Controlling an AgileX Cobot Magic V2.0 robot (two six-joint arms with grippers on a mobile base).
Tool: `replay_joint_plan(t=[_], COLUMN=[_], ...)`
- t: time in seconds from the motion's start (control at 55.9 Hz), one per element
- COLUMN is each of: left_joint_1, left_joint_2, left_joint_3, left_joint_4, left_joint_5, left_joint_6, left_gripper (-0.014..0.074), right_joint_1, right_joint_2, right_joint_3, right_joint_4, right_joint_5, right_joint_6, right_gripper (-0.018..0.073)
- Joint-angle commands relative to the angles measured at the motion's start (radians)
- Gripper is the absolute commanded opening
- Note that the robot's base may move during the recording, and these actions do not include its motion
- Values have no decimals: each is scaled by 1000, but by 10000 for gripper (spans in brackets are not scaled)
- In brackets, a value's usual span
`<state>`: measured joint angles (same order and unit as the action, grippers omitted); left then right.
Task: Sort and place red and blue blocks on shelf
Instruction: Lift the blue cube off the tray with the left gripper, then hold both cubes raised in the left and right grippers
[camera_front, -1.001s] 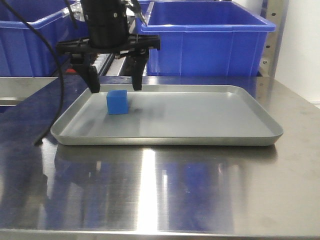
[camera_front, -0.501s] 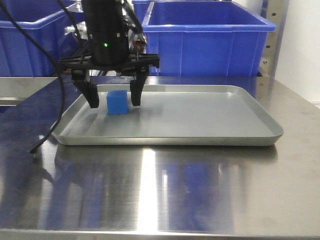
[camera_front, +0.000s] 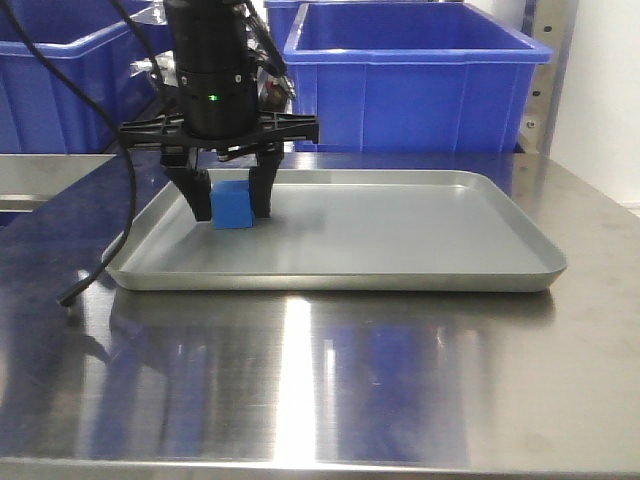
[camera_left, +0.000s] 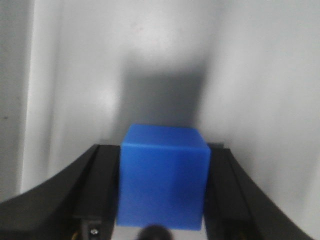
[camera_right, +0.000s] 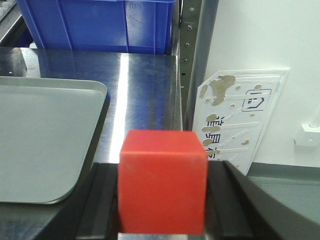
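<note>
- Starting at the left hand (camera_front: 231, 200): its 2 fingers are pressed against opposite sides of the blue block (camera_left: 163, 180), so it's pinching it. The block looks like it's sitting on the tray (camera_front: 540, 270) floor, near the back-left corner.
- Main worry, imo: the wrist view shows the fingers gripping the lower part of the cube's sides. If the squeeze is light or off-centre, the cube could twist or slide out on the lift.
- If the fingertips are touching the tray floor, pulling up at an angle might scrape or nudge the tray across the slick desk (camera_front: 400, 380).
- A black cable (camera_front: 100, 250) hangs from the arm over the tray's left rim. It could catch the rim on the way up and drag the tray.
- The right hand (camera_right: 162, 170) is clamped on the red block (camera_right: 162, 185), near the desk's right edge. If it drops there, it may go down the gap by the wall.
- Further out, 2 big blue bins (camera_front: 420, 90) fill the shelf (camera_front: 548, 80). A low approach could clip a bin wall and knock a cube loose.
</note>
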<state>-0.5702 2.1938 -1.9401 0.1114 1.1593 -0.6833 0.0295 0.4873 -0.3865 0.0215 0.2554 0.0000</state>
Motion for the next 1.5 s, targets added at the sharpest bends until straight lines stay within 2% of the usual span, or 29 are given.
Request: replay_joint_plan(t=[0.0, 0.34, 0.59, 0.697, 0.822, 0.912, 1.037, 1.198, 1.269, 1.484], left_joint_1=[0, 0, 0, 14, 56, 90, 159, 252, 295, 396], left_joint_2=[-65, -132, -249, -335, -446, -520, -660, -833, -916, -1169], left_joint_3=[-33, -43, 4, 101, 266, 376, 560, 776, 863, 1102], left_joint_4=[12, 26, 24, -11, -124, -193, -270, -316, -321, -314], left_joint_5=[-15, -13, -43, -142, -305, -378, -492, -644, -715, -909], left_joint_6=[-9, -5, 163, 241, 359, 443, 616, 762, 798, 798], left_gripper=[325, 307, 307, 307, 307, 307, 307, 307, 307, 307], right_joint_1=[-5, -5, -5, -5, -5, -5, -5, -5, -5, -5], right_joint_2=[0, 0, 0, 0, 0, 0, 0, 0, 0, 0], right_joint_3=[-31, -31, -31, -31, -31, -31, -31, -31, -31, -31], right_joint_4=[0, 0, 0, 0, 0, 0, 0, 0, 0, 0], right_joint_5=[-82, -82, -82, -82, -82, -82, -82, -82, -82, -82], right_joint_6=[-6, -6, -6, -6, -6, -6, -6, -6, -6, -6], right_gripper=[405, 405, 405, 405, 405, 405, 405, 405, 405, 405])
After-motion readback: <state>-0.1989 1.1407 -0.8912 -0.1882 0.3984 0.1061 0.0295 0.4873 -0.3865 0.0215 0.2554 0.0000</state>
